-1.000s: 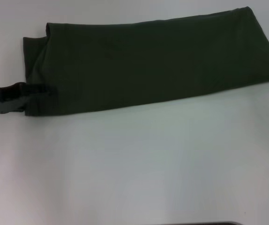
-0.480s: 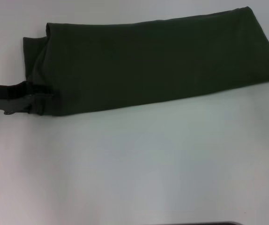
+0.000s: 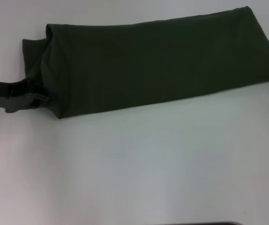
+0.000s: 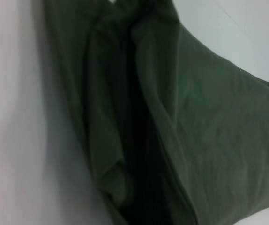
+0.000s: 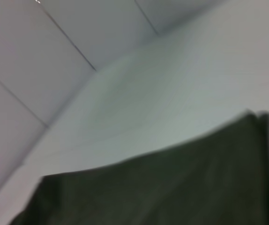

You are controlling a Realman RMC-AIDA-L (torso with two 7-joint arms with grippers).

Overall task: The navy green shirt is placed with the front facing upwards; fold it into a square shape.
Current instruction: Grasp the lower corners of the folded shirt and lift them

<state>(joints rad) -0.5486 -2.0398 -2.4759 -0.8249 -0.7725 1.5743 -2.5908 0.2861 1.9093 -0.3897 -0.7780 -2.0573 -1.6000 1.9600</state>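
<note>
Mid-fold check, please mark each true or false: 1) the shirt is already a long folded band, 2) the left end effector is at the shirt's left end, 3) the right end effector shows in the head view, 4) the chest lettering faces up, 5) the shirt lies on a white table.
1) True: the navy green shirt lies as a long folded band, not yet a square.
2) True: the left end effector is at the band's left end, against the near corner.
3) False: no right end effector appears in the head view.
4) False: no lettering shows; only plain dark green cloth is visible.
5) True: it rests on the white table.
</note>
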